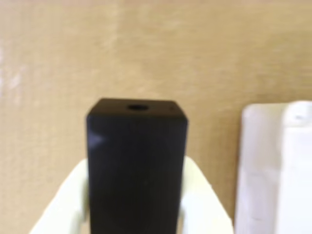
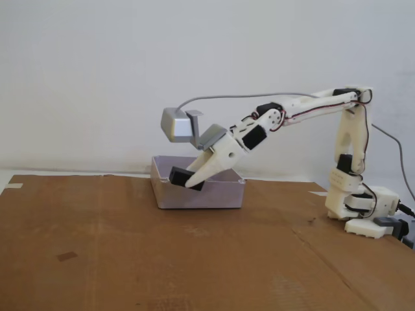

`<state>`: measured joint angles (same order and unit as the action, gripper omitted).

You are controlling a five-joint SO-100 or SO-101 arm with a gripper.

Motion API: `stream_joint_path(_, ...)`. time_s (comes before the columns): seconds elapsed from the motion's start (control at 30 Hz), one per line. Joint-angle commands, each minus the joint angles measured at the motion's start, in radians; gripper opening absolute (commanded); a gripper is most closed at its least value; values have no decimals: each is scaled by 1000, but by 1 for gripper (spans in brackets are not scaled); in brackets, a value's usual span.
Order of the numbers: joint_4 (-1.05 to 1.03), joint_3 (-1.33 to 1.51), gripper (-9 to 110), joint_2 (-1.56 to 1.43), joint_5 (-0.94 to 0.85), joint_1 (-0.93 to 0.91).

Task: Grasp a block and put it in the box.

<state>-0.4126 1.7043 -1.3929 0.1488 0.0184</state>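
The black block (image 1: 136, 146) fills the lower middle of the wrist view, standing on end with a small hole in its top face. My gripper (image 1: 136, 204) is shut on it, a white finger on each side. In the fixed view the gripper (image 2: 192, 182) points down and to the left and holds the block (image 2: 180, 175) off the table. There it overlaps the upper front wall of the pale lilac box (image 2: 220, 194). A pale wall and rim, likely the box (image 1: 273, 170), shows at the right edge of the wrist view, beside the block rather than under it.
Brown cardboard (image 2: 130, 253) covers the table, with a seam on the right and a dark mark (image 2: 66, 256) at the front left. The arm's base (image 2: 363, 207) stands at the far right with cables. A white wall runs behind.
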Motion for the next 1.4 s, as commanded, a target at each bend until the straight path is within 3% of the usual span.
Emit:
stream_joint_path(0.0, 3, -107, 9, -189, -12, -38)
stream_joint_path(1.37, 3, -114, 9, -230, -12, -357)
